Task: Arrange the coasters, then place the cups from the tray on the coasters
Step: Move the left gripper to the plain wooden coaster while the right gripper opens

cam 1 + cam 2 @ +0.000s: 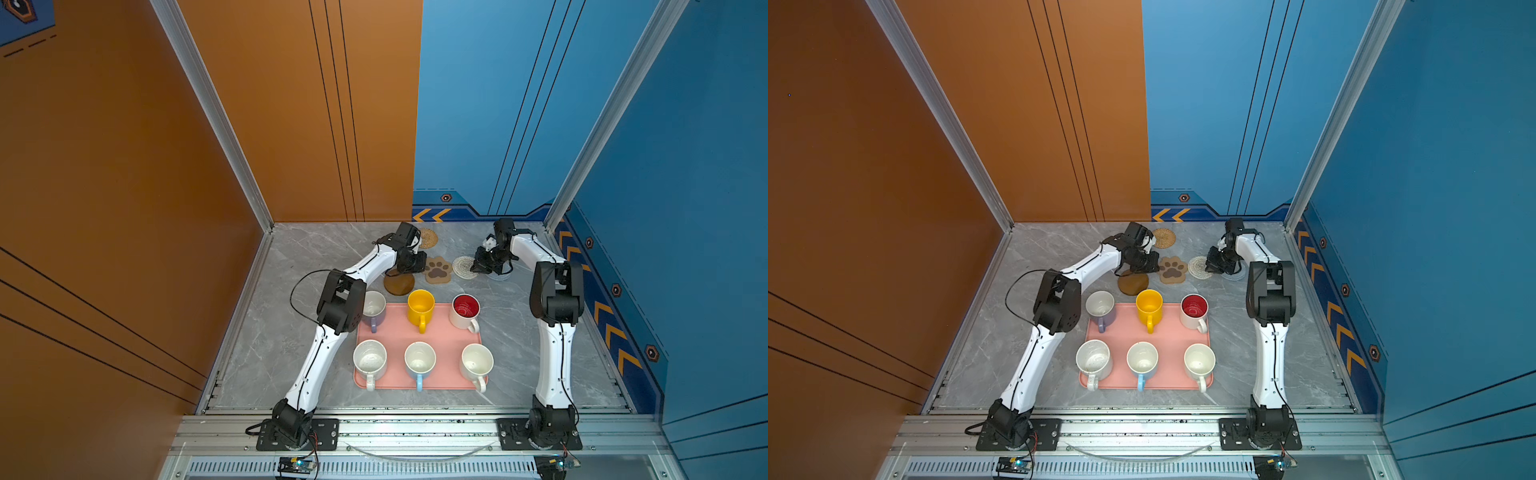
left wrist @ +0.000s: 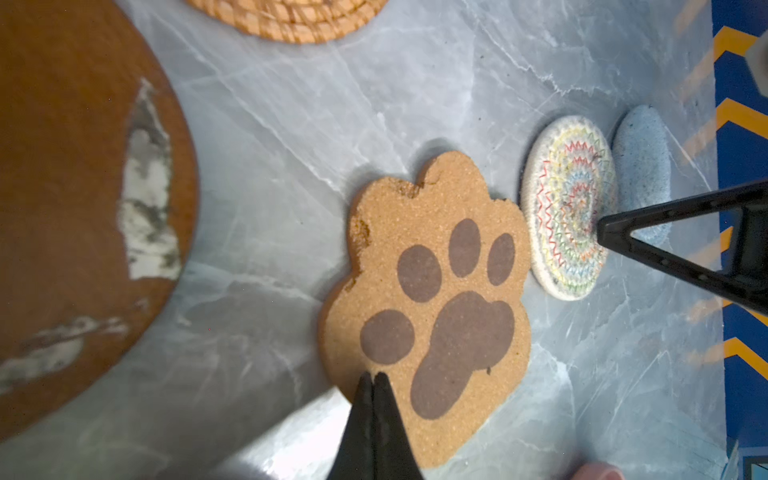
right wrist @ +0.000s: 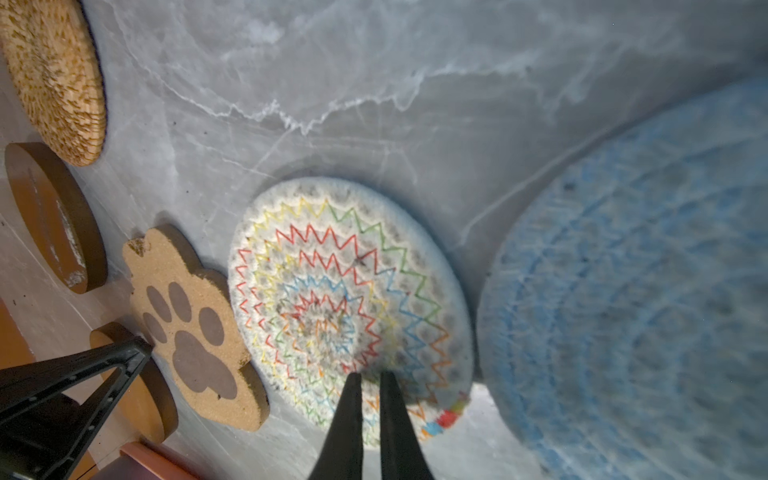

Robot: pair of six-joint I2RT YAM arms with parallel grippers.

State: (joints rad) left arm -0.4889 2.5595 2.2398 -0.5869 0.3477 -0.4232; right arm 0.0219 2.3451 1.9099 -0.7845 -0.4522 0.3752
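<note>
Several cups stand on the pink tray (image 1: 440, 336), among them lilac (image 1: 374, 309), yellow (image 1: 420, 307) and red-inside (image 1: 465, 309). Behind the tray lie the coasters: a brown disc (image 1: 399, 283), the paw (image 1: 437, 270), white woven (image 1: 462, 266), pale-blue (image 1: 502, 275) and tan rattan (image 1: 428, 237). A second brown disc (image 3: 54, 216) shows in the right wrist view. My left gripper (image 2: 372, 376) is shut, its tips at the edge of the paw coaster (image 2: 428, 291). My right gripper (image 3: 370, 374) hovers over the white woven coaster (image 3: 345, 291), jaws a narrow slit apart, holding nothing.
The orange wall stands on the left and the blue wall close behind and to the right of the coasters. Both elbows rise beside the tray's far corners. The metal rail (image 1: 415, 428) with the arm bases runs along the front edge.
</note>
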